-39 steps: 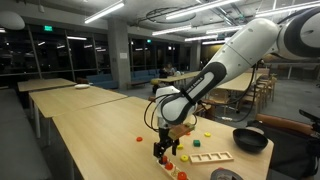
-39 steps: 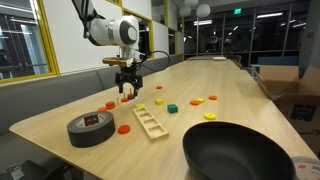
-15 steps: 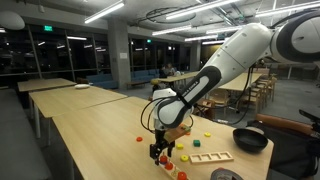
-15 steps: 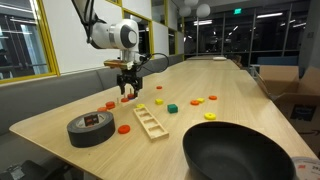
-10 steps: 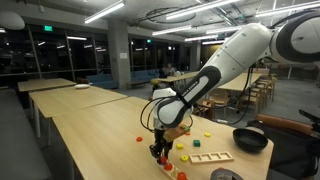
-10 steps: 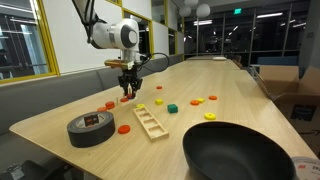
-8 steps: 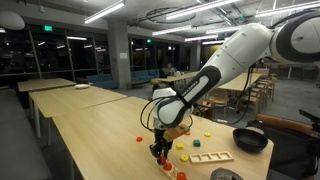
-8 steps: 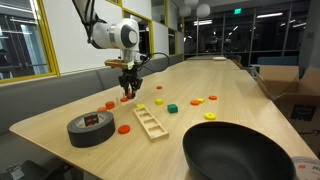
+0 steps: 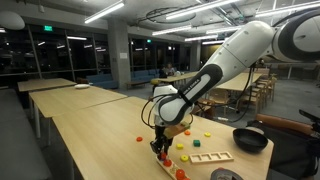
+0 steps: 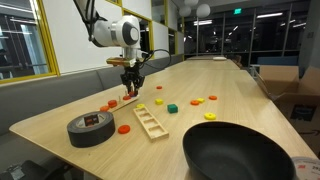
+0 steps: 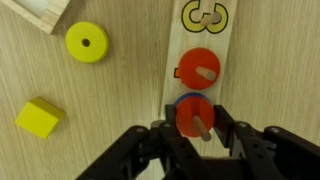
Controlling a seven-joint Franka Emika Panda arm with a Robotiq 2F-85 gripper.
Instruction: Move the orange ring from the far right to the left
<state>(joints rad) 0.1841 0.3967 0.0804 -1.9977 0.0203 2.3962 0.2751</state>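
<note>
In the wrist view my gripper (image 11: 195,124) is shut on an orange ring (image 11: 187,110), one finger pressed against each side of it. That ring sits on a wooden peg above a blue ring, on a pale peg board (image 11: 196,40) printed with a 3. A second orange ring (image 11: 198,68) sits on the peg beyond it. In both exterior views the gripper (image 9: 160,150) (image 10: 130,91) points straight down at the table, and the held ring can be seen at the fingertips there.
A yellow ring (image 11: 86,42) and a yellow block (image 11: 38,117) lie left of the board. In an exterior view there are a tape roll (image 10: 91,128), a wooden rack (image 10: 150,120), scattered small coloured pieces (image 10: 197,100) and a black pan (image 10: 240,150) at the near edge.
The jaws have shut on the orange ring within the last second. The arm has moved a little sideways, low over the board.
</note>
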